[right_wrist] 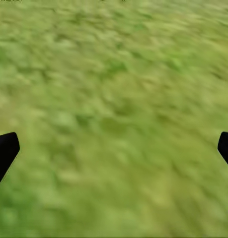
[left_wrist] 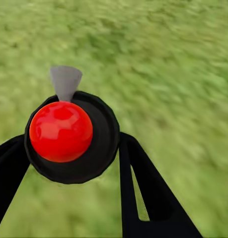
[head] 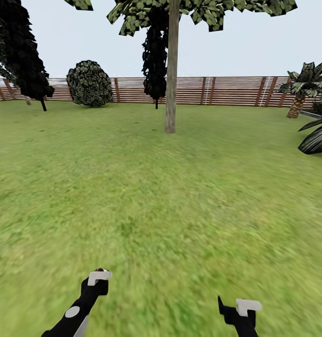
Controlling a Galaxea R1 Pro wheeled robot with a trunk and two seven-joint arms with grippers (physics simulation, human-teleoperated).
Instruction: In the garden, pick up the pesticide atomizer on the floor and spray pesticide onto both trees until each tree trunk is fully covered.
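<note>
The left wrist view shows the left gripper (left_wrist: 74, 158) clamping the pesticide atomizer (left_wrist: 69, 136), black with a red top. The head view adds a grey-beige tree trunk (head: 171, 75); the right gripper (right_wrist: 114, 151) gapes empty over lawn (right_wrist: 114, 74)

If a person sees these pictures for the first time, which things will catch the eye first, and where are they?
In the left wrist view, the pesticide atomizer stands out first: a black bottle with a bright red top and a grey nozzle, held between the left gripper's fingers over the grass. In the head view, a pale tree trunk rises straight ahead on the lawn, before the brown slat fence.
</note>
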